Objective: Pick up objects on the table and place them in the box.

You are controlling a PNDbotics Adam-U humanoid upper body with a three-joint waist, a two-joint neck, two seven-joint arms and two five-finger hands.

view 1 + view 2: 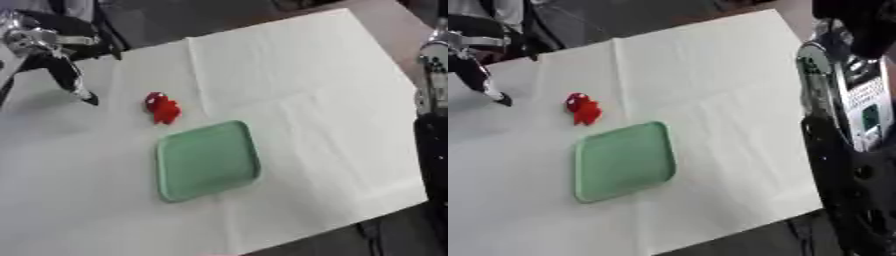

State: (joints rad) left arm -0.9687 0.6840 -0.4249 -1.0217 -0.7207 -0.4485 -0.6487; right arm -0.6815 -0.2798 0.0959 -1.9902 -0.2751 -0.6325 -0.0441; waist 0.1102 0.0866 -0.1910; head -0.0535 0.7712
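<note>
A small red object (162,107) lies on the white cloth just above the upper left corner of a shallow green tray (207,161), which has nothing in it. My left hand (66,70) hangs at the upper left, its black fingers (86,96) spread and slanting down to the right. It is a short way left of the red object and holds nothing. My right arm (846,100) runs down the right edge, off the table's right side. Its dark lower part (855,200) may be the hand.
The table (306,90) lies askew under a white cloth with fold creases. Its far corner is at the top right and its near edge runs along the bottom right. Dark floor shows beyond both edges.
</note>
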